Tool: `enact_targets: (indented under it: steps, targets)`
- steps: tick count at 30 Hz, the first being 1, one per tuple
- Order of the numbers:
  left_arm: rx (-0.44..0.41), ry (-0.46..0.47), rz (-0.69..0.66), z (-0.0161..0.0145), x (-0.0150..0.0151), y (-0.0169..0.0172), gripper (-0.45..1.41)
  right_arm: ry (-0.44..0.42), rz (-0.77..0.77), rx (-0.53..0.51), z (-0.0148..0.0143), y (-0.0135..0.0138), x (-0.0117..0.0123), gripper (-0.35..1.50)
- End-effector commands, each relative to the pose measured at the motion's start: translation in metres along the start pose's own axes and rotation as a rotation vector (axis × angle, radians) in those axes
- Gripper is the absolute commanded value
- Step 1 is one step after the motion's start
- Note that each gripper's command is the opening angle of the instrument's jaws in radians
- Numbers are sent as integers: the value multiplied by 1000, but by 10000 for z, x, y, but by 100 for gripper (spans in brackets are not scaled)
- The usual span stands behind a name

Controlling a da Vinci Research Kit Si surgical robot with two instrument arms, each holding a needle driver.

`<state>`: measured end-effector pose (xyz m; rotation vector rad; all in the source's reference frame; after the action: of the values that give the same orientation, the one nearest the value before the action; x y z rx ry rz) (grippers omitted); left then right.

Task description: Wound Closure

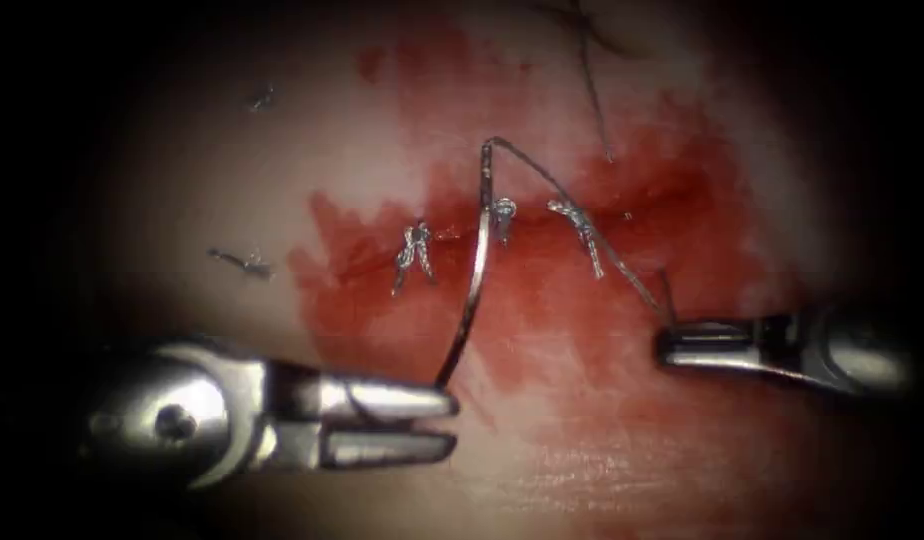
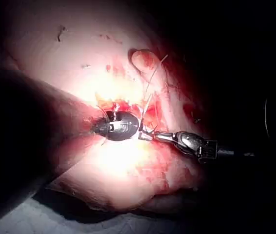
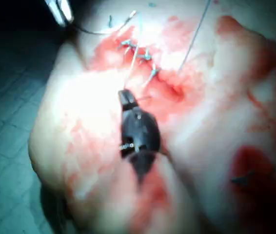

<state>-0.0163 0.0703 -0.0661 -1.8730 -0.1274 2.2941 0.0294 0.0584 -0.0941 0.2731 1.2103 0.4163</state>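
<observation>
The curved needle [image 1: 474,270] stands across the cut [image 1: 632,213], its whole curve showing above the tissue [image 1: 622,440]. Its thread end is up at the far side of the cut; its lower end meets the tip of the upper jaw of my left tool [image 1: 452,424]. That tool's jaws stand slightly apart, with a dark gap between them. Thread [image 1: 582,215] arcs from the needle's top down to my right tool [image 1: 664,346], which is shut on it right of the stitches. The right tool [image 3: 125,96] points at the stitched cut. Both tools' tips [image 2: 140,131] are well apart.
Three knotted stitches [image 1: 503,210] sit along the cut, amid red fluid [image 1: 542,300]. Cut ends of thread [image 1: 244,262] lie on pale tissue at the left. A dark strand [image 1: 592,80] hangs from the far edge.
</observation>
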Motion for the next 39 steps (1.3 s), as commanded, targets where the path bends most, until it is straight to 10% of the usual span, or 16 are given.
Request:
enact_targets:
  steps: [1,12,15,17,35,39]
  targets:
    - [3,-1,-5,5,-5,-6,-35,7,2,11,9,-4,1,-35]
    - [13,-13,-18,-10,-26,-15,-35,18,1,95,17,-26,23,-35]
    - [12,-16,-20,-23,-26,-17,-35,20,-45,60,6,-4,27,106]
    - [9,-16,-21,-29,-25,-17,-35,14,-47,38,0,7,26,125]
    - [-21,6,-35,-34,-4,-3,-35,45,-209,-85,15,43,-2,125]
    - [-21,6,-35,-34,-4,-3,-35,41,-241,-89,19,42,-4,83]
